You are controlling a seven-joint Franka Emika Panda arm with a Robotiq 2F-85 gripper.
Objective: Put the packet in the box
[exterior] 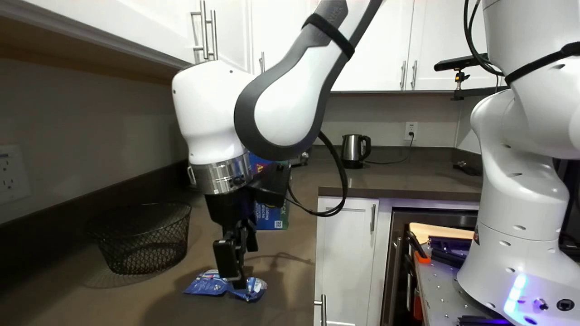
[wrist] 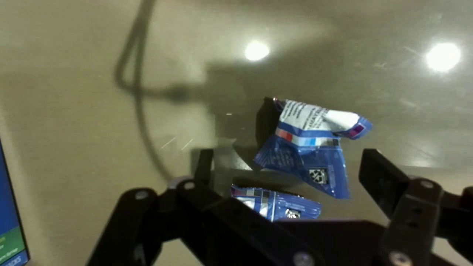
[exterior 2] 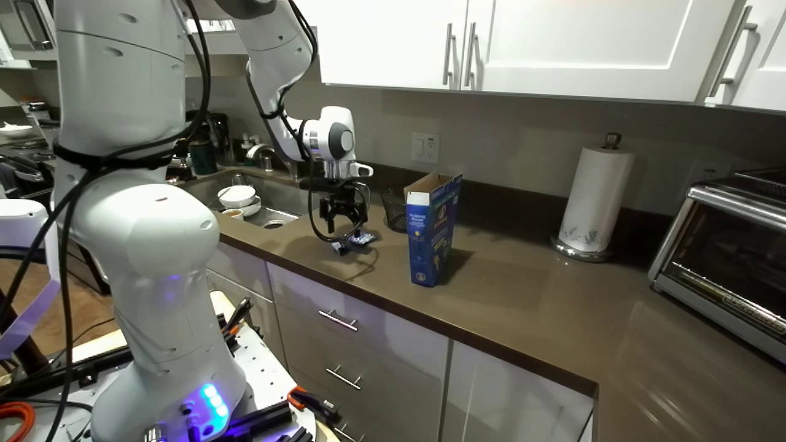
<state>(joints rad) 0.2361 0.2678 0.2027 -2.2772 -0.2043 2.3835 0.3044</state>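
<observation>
Two similar blue packets with white markings lie on the counter. In the wrist view, one packet (wrist: pixel 310 147) lies between and just beyond the fingertips; the other packet (wrist: pixel 275 201) is nearer the gripper's base and partly hidden by it. In an exterior view they show as crumpled blue packets (exterior: pixel 206 285) under the fingers. My gripper (wrist: pixel 286 159) is open and empty, pointing down above them; it also shows in both exterior views (exterior: pixel 238 271) (exterior 2: pixel 345 228). The tall blue box (exterior 2: pixel 433 233) stands upright with its top open. The arm partly hides it in an exterior view (exterior: pixel 272 218).
A black wire basket (exterior: pixel 145 253) stands near the wall beside the packets. A paper towel roll (exterior 2: pixel 595 196) and a toaster oven (exterior 2: pixel 731 258) are farther along the counter. A sink (exterior 2: pixel 282 191) with dishes lies on the far side. A kettle (exterior: pixel 352 150) stands at the back.
</observation>
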